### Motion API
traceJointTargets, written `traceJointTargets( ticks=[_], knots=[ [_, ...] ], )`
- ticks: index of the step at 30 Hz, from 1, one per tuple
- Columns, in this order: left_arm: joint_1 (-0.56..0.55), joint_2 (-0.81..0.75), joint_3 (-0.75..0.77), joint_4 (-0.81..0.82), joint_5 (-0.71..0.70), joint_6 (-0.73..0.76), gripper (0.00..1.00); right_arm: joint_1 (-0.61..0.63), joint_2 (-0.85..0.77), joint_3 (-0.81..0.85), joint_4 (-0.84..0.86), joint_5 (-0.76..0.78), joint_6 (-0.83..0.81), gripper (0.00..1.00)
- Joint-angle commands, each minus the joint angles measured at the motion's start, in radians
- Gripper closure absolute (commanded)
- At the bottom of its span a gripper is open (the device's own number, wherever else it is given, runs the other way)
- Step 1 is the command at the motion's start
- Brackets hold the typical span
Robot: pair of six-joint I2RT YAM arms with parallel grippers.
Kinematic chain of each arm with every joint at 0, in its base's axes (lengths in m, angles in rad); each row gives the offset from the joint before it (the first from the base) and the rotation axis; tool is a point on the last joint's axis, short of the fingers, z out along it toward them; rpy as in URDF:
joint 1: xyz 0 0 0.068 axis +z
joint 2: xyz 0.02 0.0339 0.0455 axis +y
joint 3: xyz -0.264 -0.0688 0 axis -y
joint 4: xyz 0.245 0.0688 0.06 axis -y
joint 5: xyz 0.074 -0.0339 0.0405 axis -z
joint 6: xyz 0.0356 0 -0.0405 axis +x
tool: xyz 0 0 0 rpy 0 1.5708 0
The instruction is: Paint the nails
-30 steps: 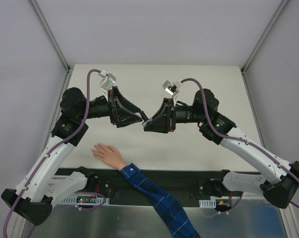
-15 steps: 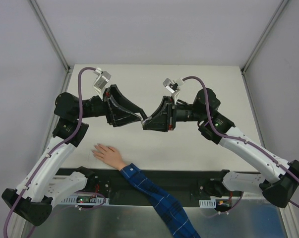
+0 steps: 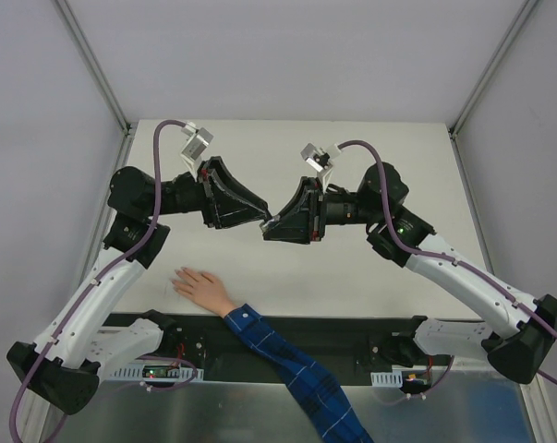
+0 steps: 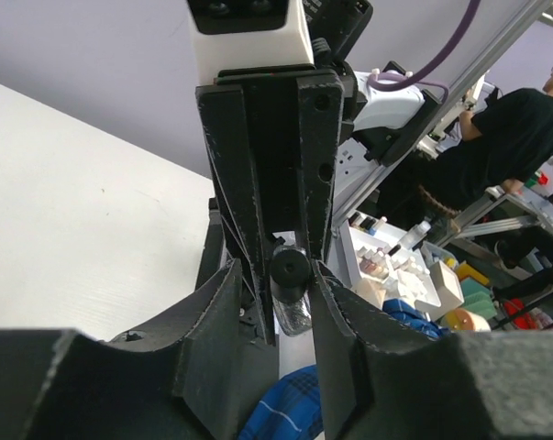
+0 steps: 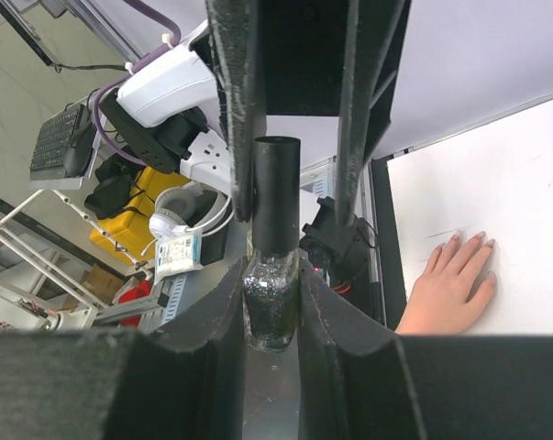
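Holding the small bottle (image 5: 271,316) by its glass body, our right end effector (image 5: 270,282) is clamped shut on it at the centre of the overhead frame, above the table (image 3: 398,166). Our left end effector (image 4: 278,275) brackets the black cap (image 4: 290,268) with a sliver of gap on one side, so it grips nothing. We judge the glass light, slick and breakable; the cap is where to take hold. The nails (image 5: 479,236) lie lower left, on the hand (image 3: 199,286) flat on the table, well apart from the bottle. They look tiny and hard on soft fingers, fit for brush contact only.
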Motion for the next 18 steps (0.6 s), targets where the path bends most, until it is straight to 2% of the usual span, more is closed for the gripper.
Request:
traceJointTargets(
  ticks=[1,4,6,7,9,12,13,14,15,16,17,18],
  knots=[
    [0.003,0.014,0.051,0.055,0.017,-0.025,0.68,0.015,0.004,0.058,0.072,0.0,-0.033,1.0],
    [0.003,0.017,0.063,0.047,0.006,-0.029,0.78,0.021,0.003,0.06,0.046,0.029,-0.067,0.99],
    [0.003,0.019,0.073,0.021,-0.014,-0.03,0.9,0.033,-0.01,0.06,-0.004,0.06,-0.129,1.0],
    [0.003,0.016,0.083,0.009,-0.025,-0.02,1.0,0.039,-0.019,0.058,-0.027,0.116,-0.16,1.0],
    [0.003,0.009,0.09,-0.057,-0.078,-0.004,1.0,0.072,-0.045,0.058,-0.105,0.199,-0.226,1.0],
    [0.001,-0.01,0.111,-0.186,-0.176,0.055,1.0,0.133,-0.071,0.051,-0.181,0.458,-0.331,1.0],
    [-0.005,-0.014,0.129,-0.226,-0.204,0.072,1.0,0.156,-0.082,0.06,-0.207,0.65,-0.395,1.0],
    [-0.006,-0.015,0.137,-0.263,-0.232,0.087,1.0,0.22,-0.082,0.072,-0.254,0.762,-0.43,1.0],
    [-0.011,-0.024,0.145,-0.345,-0.32,0.107,1.0,0.266,-0.077,0.09,-0.29,0.91,-0.467,1.0],
    [-0.025,-0.033,0.146,-0.378,-0.376,0.113,1.0,0.312,-0.047,0.112,-0.301,1.2,-0.546,1.0],
    [-0.043,-0.044,0.143,-0.408,-0.449,0.119,1.0,0.434,-0.021,0.173,-0.313,1.375,-0.599,1.0],
    [-0.063,-0.066,0.14,-0.486,-0.6,0.124,1.0,0.494,0.01,0.211,-0.29,1.669,-0.69,1.0]
  ],
)
